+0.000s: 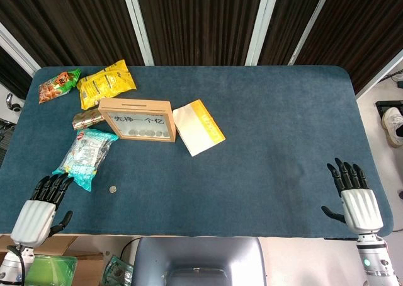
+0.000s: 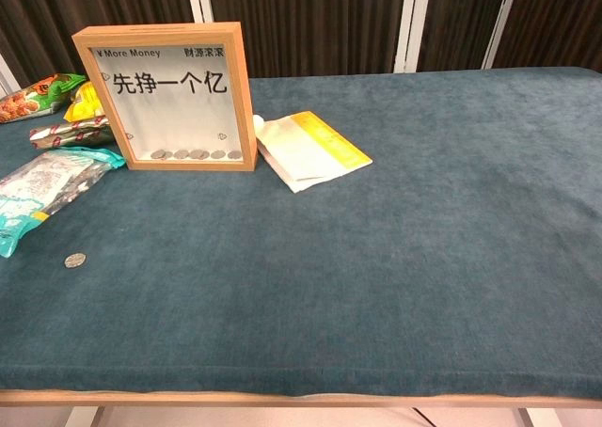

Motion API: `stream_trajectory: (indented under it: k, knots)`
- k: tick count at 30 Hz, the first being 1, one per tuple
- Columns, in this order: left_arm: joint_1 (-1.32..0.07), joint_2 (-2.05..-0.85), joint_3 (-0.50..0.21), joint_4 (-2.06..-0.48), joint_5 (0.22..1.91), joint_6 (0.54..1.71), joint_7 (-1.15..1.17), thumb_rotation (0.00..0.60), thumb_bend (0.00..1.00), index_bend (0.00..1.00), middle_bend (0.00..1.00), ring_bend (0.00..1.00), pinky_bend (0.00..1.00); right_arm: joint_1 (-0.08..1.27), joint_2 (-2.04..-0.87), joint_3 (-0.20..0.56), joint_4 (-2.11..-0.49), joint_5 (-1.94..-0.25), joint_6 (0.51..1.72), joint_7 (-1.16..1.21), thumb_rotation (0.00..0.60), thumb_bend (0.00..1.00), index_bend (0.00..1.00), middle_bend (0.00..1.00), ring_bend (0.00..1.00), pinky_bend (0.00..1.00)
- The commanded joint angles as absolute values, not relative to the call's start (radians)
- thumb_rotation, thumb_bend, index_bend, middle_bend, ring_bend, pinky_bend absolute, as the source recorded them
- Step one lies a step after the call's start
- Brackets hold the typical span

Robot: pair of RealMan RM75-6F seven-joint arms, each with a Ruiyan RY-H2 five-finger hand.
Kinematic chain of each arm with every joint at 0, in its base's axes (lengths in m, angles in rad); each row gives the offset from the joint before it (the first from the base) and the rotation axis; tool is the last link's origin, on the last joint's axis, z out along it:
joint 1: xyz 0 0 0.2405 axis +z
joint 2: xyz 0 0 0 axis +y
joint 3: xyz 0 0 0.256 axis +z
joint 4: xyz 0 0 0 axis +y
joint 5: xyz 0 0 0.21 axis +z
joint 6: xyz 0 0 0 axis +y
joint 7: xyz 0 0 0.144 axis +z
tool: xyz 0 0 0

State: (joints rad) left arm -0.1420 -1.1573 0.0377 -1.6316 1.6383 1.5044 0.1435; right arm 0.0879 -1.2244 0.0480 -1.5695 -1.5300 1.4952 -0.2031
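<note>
A wooden-framed coin box (image 1: 136, 119) (image 2: 172, 98) with a glass front and Chinese lettering stands at the table's left, several coins lying in its bottom. A single coin (image 1: 113, 189) (image 2: 74, 259) lies loose on the blue cloth in front of it. My left hand (image 1: 43, 205) hovers over the near left edge, fingers apart and empty, closest to the coin and the teal packet (image 1: 87, 156). My right hand (image 1: 354, 194) is at the near right edge, fingers spread, holding nothing. Neither hand shows in the chest view.
A white and yellow packet (image 1: 198, 126) (image 2: 307, 148) lies right of the box. Behind and left of it are a yellow snack bag (image 1: 106, 82), a red-green bag (image 1: 58, 85) and a small gold-wrapped packet (image 1: 87, 118). The blue table cloth (image 1: 277, 141) stretches to the right.
</note>
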Motion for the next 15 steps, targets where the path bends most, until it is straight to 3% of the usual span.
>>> stream_trajectory:
  k: [1, 3, 4, 6, 7, 8, 9, 11, 15]
  knots:
    - [-0.145, -1.17, 0.042, -1.627, 1.648, 1.494, 0.158, 0.6, 0.36, 0.0, 0.02, 0.0, 0.08, 0.089, -1.226, 0.05, -1.569, -1.531, 1.497, -0.202, 0.6, 0.16, 0.0, 0.0, 0.0, 0.0]
    - [-0.154, -1.189, 0.042, -1.618, 1.659, 1.483, 0.165, 0.6, 0.36, 0.0, 0.06, 0.02, 0.1, 0.09, -1.23, 0.051, -1.563, -1.531, 1.495, -0.205, 0.6, 0.16, 0.0, 0.0, 0.0, 0.0]
    - [-0.16, -1.217, 0.033, -1.6, 1.673, 1.492, 0.163, 0.6, 0.36, 0.02, 0.15, 0.11, 0.19, 0.091, -1.229, 0.05, -1.565, -1.527, 1.49, -0.203, 0.6, 0.16, 0.0, 0.0, 0.0, 0.0]
    - [-0.165, -1.291, 0.008, -1.539, 1.695, 1.529, 0.156, 0.6, 0.36, 0.08, 0.48, 0.42, 0.51, 0.092, -1.23, 0.053, -1.562, -1.526, 1.49, -0.2, 0.6, 0.16, 0.0, 0.0, 0.0, 0.0]
    - [-0.17, -1.342, 0.002, -1.493, 1.7, 1.536, 0.139, 0.6, 0.36, 0.16, 0.71, 0.64, 0.73, 0.092, -1.231, 0.054, -1.559, -1.523, 1.489, -0.202, 0.6, 0.16, 0.0, 0.0, 0.0, 0.0]
    - [-0.176, -1.375, -0.001, -1.458, 1.704, 1.534, 0.129, 0.6, 0.36, 0.23, 0.86, 0.8, 0.88, 0.092, -1.231, 0.054, -1.559, -1.52, 1.487, -0.202, 0.6, 0.16, 0.0, 0.0, 0.0, 0.0]
    - [-0.182, -1.403, -0.004, -1.426, 1.705, 1.532, 0.119, 0.6, 0.36, 0.3, 0.95, 0.91, 0.96, 0.092, -1.231, 0.054, -1.56, -1.519, 1.486, -0.201, 0.6, 0.16, 0.0, 0.0, 0.0, 0.0]
    - [-0.196, -1.469, -0.014, -1.358, 1.694, 1.514, 0.101, 0.6, 0.37, 0.43, 1.0, 1.0, 1.0, 0.092, -1.232, 0.056, -1.56, -1.517, 1.487, -0.206, 0.6, 0.16, 0.0, 0.0, 0.0, 0.0]
    - [-0.222, -1.573, -0.038, -1.255, 1.627, 1.436, 0.151, 0.6, 0.37, 0.47, 1.0, 1.0, 1.0, 0.093, -1.236, 0.054, -1.561, -1.517, 1.483, -0.218, 0.6, 0.16, 0.0, 0.0, 0.0, 0.0]
